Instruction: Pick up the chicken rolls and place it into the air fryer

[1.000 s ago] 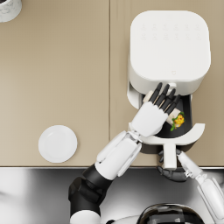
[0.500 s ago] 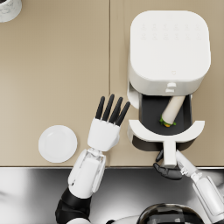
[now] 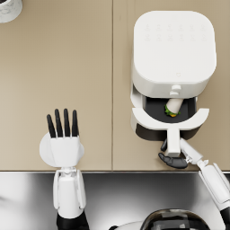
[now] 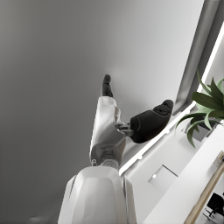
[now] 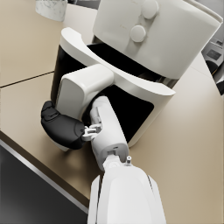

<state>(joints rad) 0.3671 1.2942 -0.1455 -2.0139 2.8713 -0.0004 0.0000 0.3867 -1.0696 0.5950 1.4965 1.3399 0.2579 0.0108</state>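
the chicken roll (image 3: 173, 107) lies inside the dark drawer (image 3: 155, 108) of the white air fryer (image 3: 173, 47), in the upper right of the head view. the drawer is pulled out toward the bottom of the frame, and the roll sits just under the fryer body's front edge, its pale wrap pointing up and a bit of green and yellow filling at its lower end.

the right hand (image 3: 173, 158) is at the drawer's handle (image 3: 173, 140), lower right of the head view, below the roll and apart from it, with the drawer's white front wall between them. in the right wrist view the right hand's dark fingers (image 5: 61, 127) curl around the handle (image 5: 81, 89); how tightly they press is hard to make out.

the left hand (image 3: 64, 134) is well away at the lower left, raised flat over a white plate (image 3: 44, 150), its fingers (image 3: 63, 122) straight, slightly spread and holding nothing. the roll is far across the tan counter (image 3: 67, 72) from them. a pale container (image 3: 9, 9) shows at the upper left corner.
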